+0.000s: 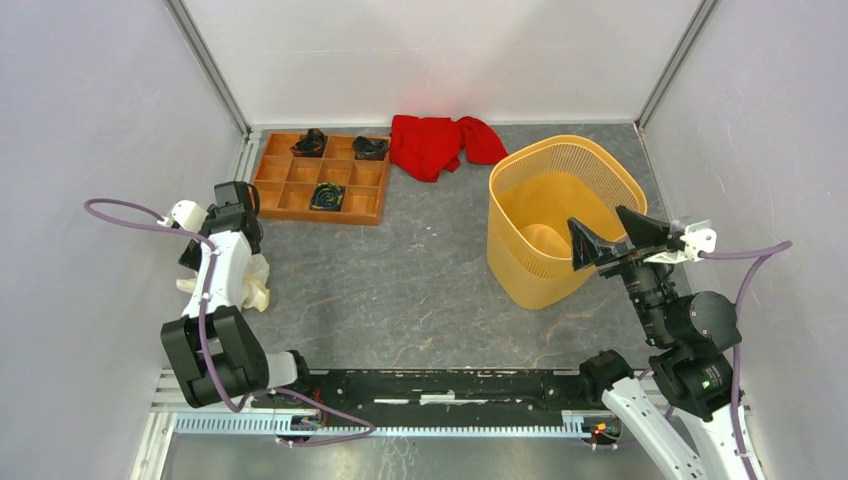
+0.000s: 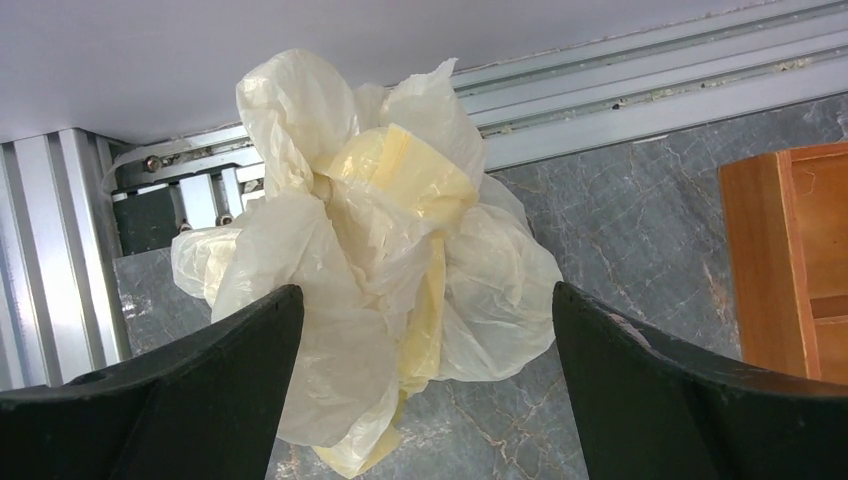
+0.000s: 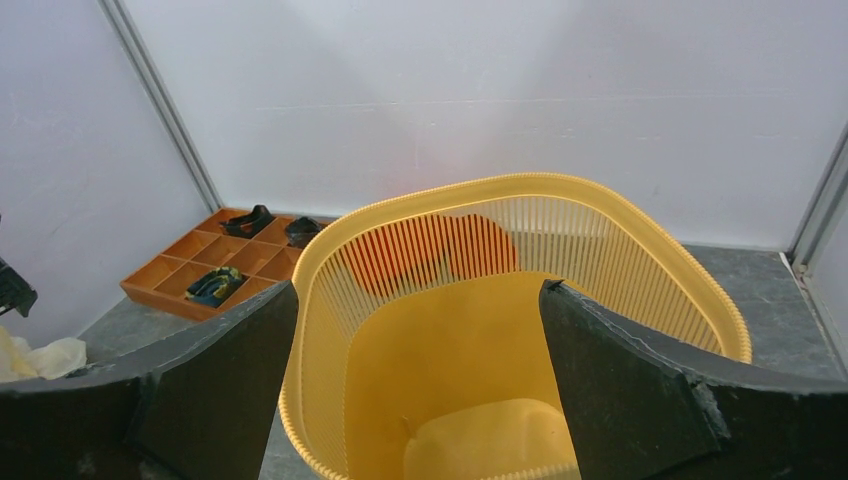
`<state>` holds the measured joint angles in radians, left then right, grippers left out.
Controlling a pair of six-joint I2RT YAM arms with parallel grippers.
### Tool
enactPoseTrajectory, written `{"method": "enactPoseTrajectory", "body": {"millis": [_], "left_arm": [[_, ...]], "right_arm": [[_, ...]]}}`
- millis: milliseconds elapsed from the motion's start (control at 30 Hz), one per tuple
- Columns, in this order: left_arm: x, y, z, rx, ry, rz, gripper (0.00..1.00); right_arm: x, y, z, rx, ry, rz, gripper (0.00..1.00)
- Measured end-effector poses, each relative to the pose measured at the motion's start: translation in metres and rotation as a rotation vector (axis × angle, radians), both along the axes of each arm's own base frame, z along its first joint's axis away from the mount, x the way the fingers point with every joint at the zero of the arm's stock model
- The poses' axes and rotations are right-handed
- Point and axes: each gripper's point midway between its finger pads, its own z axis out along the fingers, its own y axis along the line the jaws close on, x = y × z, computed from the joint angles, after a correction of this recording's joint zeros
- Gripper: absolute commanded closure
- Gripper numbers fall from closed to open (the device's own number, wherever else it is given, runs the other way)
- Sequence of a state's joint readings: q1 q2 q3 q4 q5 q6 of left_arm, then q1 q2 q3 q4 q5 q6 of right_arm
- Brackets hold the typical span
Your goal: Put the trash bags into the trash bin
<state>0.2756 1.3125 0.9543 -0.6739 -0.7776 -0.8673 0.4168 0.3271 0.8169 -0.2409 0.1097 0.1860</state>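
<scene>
The trash bag (image 2: 380, 220) is a crumpled cream-white plastic wad on the grey table by the left wall; it also shows in the top view (image 1: 257, 283) and the right wrist view (image 3: 40, 357). My left gripper (image 2: 425, 290) is open wide, with one finger on each side of the bag's near part. In the top view a black finger shows to the left of the left arm. The yellow-orange trash bin (image 1: 520, 270) stands upright at the right. My right gripper (image 1: 597, 218) is open and empty over the bin's near rim (image 3: 520, 183), looking into it (image 3: 420, 285).
A brown wooden compartment tray (image 1: 320, 215) with small dark items sits at the back left; it also shows in the left wrist view (image 2: 790, 250) and the right wrist view (image 3: 170, 270). A red cloth (image 1: 435, 143) lies against the back wall. An aluminium rail (image 2: 60, 250) runs along the left wall behind the bag.
</scene>
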Motion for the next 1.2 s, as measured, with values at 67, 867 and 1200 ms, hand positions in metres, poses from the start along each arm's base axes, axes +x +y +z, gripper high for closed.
{"method": "enactPoseTrajectory", "body": {"millis": [67,867,1200], "left_arm": [[-0.003,0.0,0.002,0.004,0.0,0.006,0.0],[-0.036,0.014,0.0,0.028,0.014,0.153,0.4],[-0.014,-0.002,-0.014,-0.087,-0.063,0.078,0.84]], "right_arm": [[0.0,-0.003,0.001,0.005,-0.002,-0.014,0.02],[0.002,-0.009,0.003,0.008,0.011,-0.05,0.02],[-0.002,-0.01,0.004,-0.033,0.011,-0.05,0.02]]}}
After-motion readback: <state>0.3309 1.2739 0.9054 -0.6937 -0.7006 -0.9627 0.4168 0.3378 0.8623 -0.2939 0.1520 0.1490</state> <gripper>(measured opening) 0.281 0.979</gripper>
